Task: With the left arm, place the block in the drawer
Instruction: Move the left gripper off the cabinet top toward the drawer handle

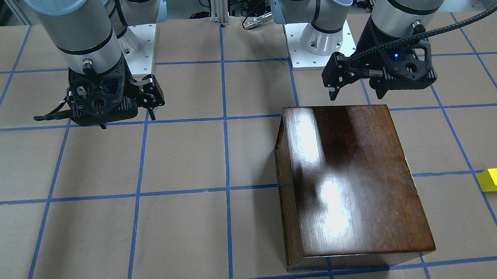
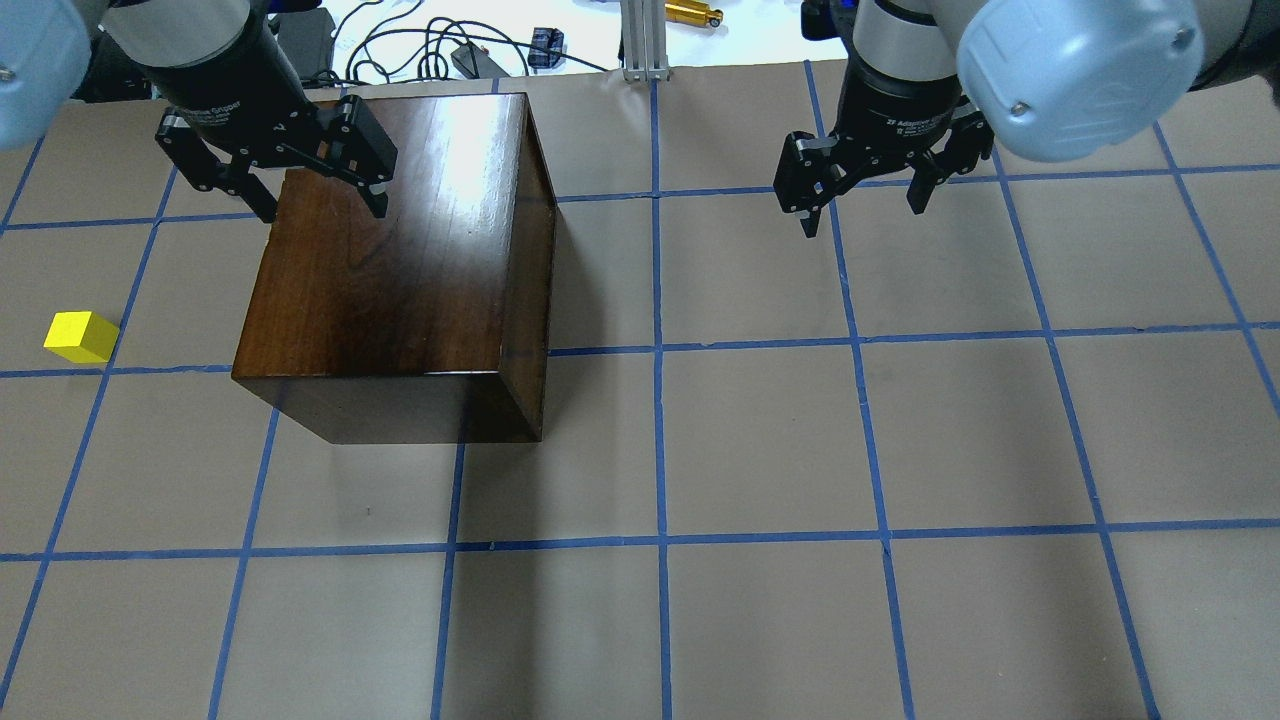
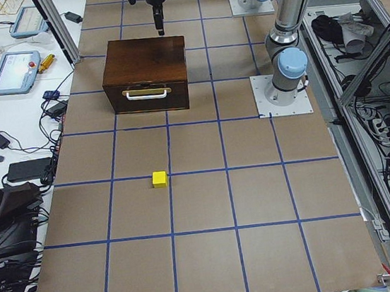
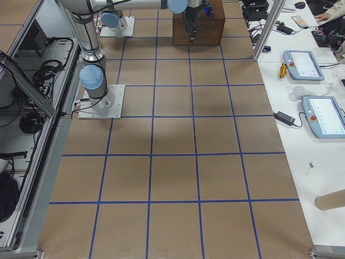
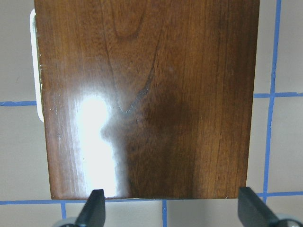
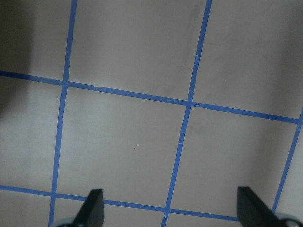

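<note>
The yellow block [image 2: 80, 336] lies on the table to the left of the glossy dark-brown box [image 2: 400, 260]; it also shows in the front view [image 1: 494, 179] and the left side view [image 3: 159, 179]. The drawer [image 3: 147, 93] is shut, and its handled front faces the block. My left gripper [image 2: 322, 205], with the blue light and braided cable, hangs open and empty above the box top [image 5: 147, 94]. It also shows in the front view [image 1: 355, 90]. My right gripper [image 2: 862, 212] is open and empty above bare table [image 6: 142, 142].
The table is brown paper with a grid of blue tape. Both arm bases [image 1: 318, 42] stand at the robot side. An aluminium post [image 2: 645, 40] and cables sit at the far edge. Tablets [image 3: 15, 72] lie on the operators' bench.
</note>
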Tool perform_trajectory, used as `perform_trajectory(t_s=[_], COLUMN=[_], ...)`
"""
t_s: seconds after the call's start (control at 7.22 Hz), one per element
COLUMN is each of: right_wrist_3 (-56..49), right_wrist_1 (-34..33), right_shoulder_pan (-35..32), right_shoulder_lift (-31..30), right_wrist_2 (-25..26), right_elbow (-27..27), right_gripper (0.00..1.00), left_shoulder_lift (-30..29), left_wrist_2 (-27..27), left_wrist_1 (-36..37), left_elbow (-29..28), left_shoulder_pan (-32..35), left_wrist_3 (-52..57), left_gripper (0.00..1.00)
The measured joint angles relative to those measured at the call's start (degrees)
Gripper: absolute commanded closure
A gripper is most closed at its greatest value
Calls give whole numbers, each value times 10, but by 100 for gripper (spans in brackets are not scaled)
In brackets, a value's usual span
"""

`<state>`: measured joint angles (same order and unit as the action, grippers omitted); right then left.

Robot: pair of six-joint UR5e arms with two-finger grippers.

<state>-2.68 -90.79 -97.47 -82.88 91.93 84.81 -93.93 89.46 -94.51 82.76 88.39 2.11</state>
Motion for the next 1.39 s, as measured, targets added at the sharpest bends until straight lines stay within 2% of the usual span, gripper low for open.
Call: perform_trajectory(t_s=[0.55,0.97,1.39], right_wrist_3=[0,0,0], right_wrist_1=[0,0,0], right_shoulder_pan=[0,0,0], right_shoulder_lift=[0,0,0], right_wrist_2=[0,0,0], right_elbow=[0,0,0], right_gripper=[0,0,0], left_shoulder_lift=[9,15,10], left_wrist_2=[8,9,8], left_wrist_1=[-3,-11,-16], left_elbow=[1,1,2], left_shoulder_pan=[-33,-130,-260], left_wrist_3=[16,85,235], left_gripper=[0,0,0])
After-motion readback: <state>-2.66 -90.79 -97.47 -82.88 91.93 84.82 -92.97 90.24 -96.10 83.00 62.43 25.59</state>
